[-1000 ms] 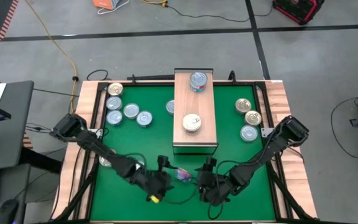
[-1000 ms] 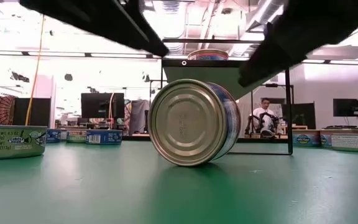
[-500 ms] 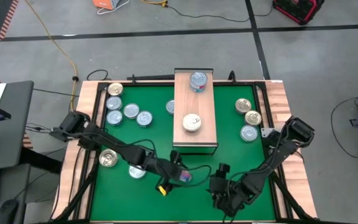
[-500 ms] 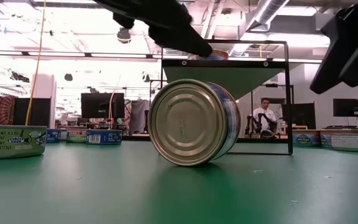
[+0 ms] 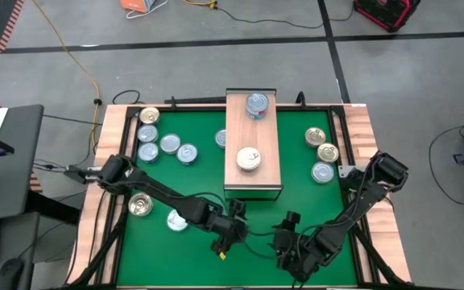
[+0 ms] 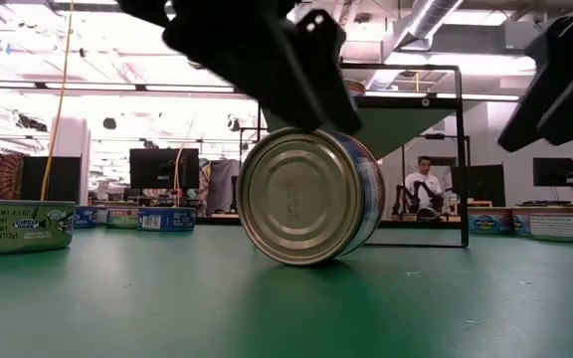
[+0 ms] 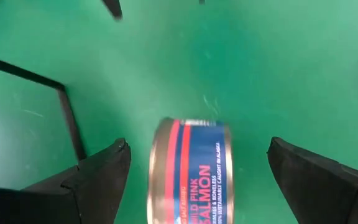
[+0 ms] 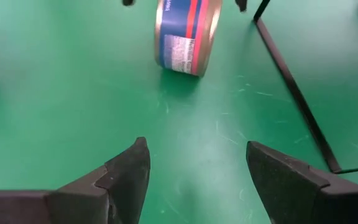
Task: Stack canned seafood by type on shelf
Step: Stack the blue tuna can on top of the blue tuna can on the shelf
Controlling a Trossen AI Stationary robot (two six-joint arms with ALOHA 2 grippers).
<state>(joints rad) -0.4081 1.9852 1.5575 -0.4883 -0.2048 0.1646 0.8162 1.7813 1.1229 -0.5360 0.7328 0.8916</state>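
Left gripper (image 5: 234, 228) and right gripper (image 5: 287, 236), fingers apart, low over mat.

shelf (image 5: 253, 145) — two tins on top | left gripper (image 5: 234, 228) — near front edge

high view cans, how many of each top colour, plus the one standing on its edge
cans with blue-silver tops: 8
cans with gold-tan tops: 4
can with a white top: 1
can on its edge: 1
total: 14 in view
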